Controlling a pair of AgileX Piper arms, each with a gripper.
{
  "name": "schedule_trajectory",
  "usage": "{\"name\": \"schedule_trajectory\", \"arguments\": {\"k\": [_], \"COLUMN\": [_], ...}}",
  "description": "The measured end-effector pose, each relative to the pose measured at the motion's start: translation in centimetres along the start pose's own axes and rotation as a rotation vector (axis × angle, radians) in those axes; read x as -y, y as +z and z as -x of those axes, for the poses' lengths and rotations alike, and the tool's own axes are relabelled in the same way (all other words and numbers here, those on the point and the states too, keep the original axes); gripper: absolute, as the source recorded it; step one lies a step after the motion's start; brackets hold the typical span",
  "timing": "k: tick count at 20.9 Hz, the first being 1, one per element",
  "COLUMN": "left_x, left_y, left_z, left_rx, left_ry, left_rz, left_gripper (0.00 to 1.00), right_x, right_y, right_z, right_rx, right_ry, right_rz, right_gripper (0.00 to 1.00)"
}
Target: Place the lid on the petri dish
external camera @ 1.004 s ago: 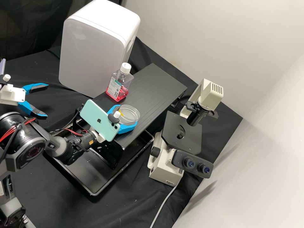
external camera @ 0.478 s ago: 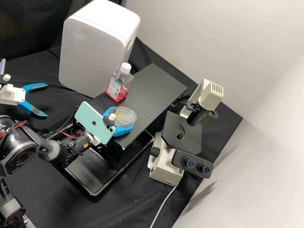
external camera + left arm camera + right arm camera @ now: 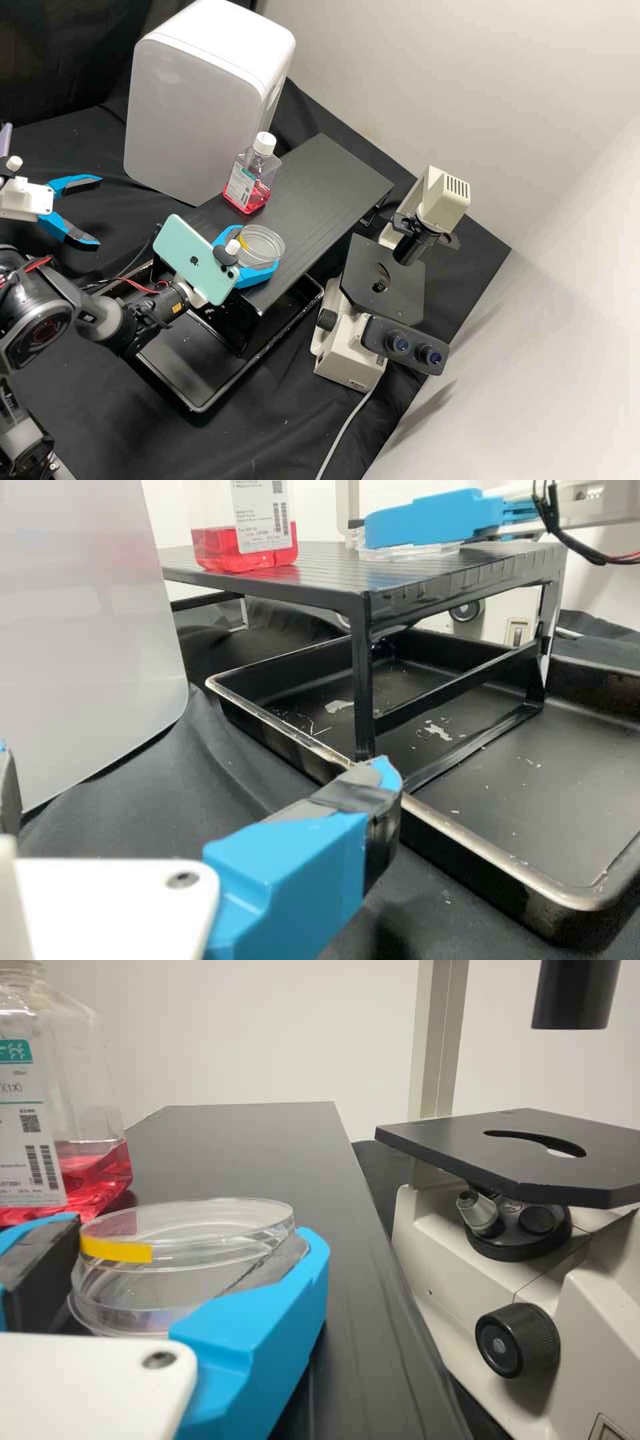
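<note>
Right gripper (image 3: 259, 250): jaws closed around the petri dish (image 3: 261, 241), one blue finger against each side of its wall. The dish is down at the black shelf (image 3: 320, 180); contact with it not clear. A yellow strip on the dish wall faces the wrist. Can't tell if the lid is on. The pink-media flask (image 3: 249, 177) stands on the same shelf, past the fingertips and off to one side, apart from the dish. The microscope (image 3: 387, 300) is ahead of the jaws, beyond the shelf edge.

Left gripper (image 3: 93, 210): jaws wide, empty, above the black cloth (image 3: 100, 413). The tray (image 3: 200, 393) lies ahead of its fingertips, the white box (image 3: 200, 93) close beside.
</note>
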Motion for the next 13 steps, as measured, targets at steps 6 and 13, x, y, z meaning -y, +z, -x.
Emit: {"name": "schedule_trajectory", "arguments": {"k": [6,13], "left_x": [0.00,0.00], "left_y": [0.00,0.00], "left_z": [0.00,0.00], "left_rx": [0.000,0.000], "left_ry": [0.000,0.000], "left_rz": [0.001,0.002], "left_gripper": [1.00,1.00], "right_x": [-0.13,-0.07], "right_y": [0.11,0.44], "right_z": [0.32,0.79], "right_rx": [-0.003,-0.002], "right_ry": [0.000,-0.003], "right_rz": [0.002,0.005], "right_gripper": [0.00,0.00]}}
